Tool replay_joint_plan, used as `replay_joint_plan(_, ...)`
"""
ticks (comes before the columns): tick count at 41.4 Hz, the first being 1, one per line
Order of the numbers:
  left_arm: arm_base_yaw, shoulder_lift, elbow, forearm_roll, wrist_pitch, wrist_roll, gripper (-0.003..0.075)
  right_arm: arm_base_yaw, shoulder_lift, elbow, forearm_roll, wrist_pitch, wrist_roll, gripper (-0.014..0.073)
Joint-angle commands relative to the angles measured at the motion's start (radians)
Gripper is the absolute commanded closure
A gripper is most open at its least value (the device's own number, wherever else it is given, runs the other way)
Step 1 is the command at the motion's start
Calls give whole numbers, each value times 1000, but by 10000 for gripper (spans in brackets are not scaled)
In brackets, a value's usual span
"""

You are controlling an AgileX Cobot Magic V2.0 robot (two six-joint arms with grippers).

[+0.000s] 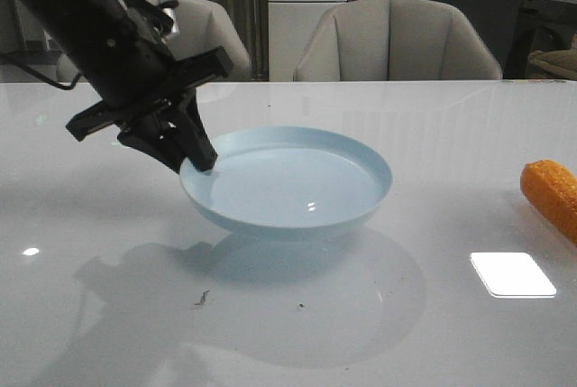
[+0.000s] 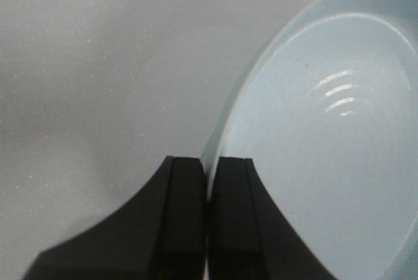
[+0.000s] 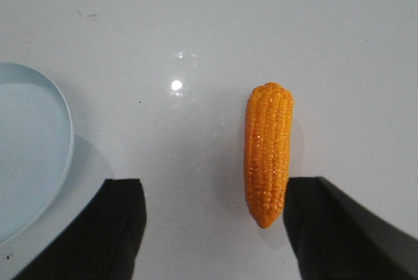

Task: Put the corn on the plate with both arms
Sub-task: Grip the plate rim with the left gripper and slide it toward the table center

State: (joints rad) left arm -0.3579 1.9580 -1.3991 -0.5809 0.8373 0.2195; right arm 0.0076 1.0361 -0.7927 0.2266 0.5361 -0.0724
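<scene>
Left gripper [image 1: 200, 158], upper left of the front view, was clamped on the near-left rim of the plate [image 1: 297, 190]; the left wrist view showed both fingers [image 2: 183, 228] pressed together with the rim edge between them. The plate sat mid-frame, apparently lifted, its shadow spread on the white table [image 1: 297, 333] below.

Corn [image 1: 552, 196] lay flat at the far right edge, well apart from the plate. In the right wrist view the right gripper [image 3: 212, 228] hung spread wide, the corn [image 3: 268, 153] just beside one finger, untouched.

Risk, as judged: a thin rim pinch could let the plate tilt or slip; the corn, lying off-centre between the fingers, could roll aside on closing.

Two pale chairs [image 1: 397, 40] behind the table; nothing lay between corn and plate
</scene>
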Motion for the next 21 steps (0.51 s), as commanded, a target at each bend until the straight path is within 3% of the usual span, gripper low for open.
replay_joint_plan(1,-13,-33,-33,-33,-11,-10,622,2,-13,-36,8,-54,-6,39)
replay_joint_plan(14,-13,20,-33,12,23,-10,607,2,-13,-36,8,-52,-6,39)
replay_joint_plan(18,-13,20,-33,16,27,-10,526,2,-13,-36,8,-52,-6,39)
replay_joint_plan(21,-13,20,-33,30,28,-8,421,2,-13,-36,8,-52,-6,39)
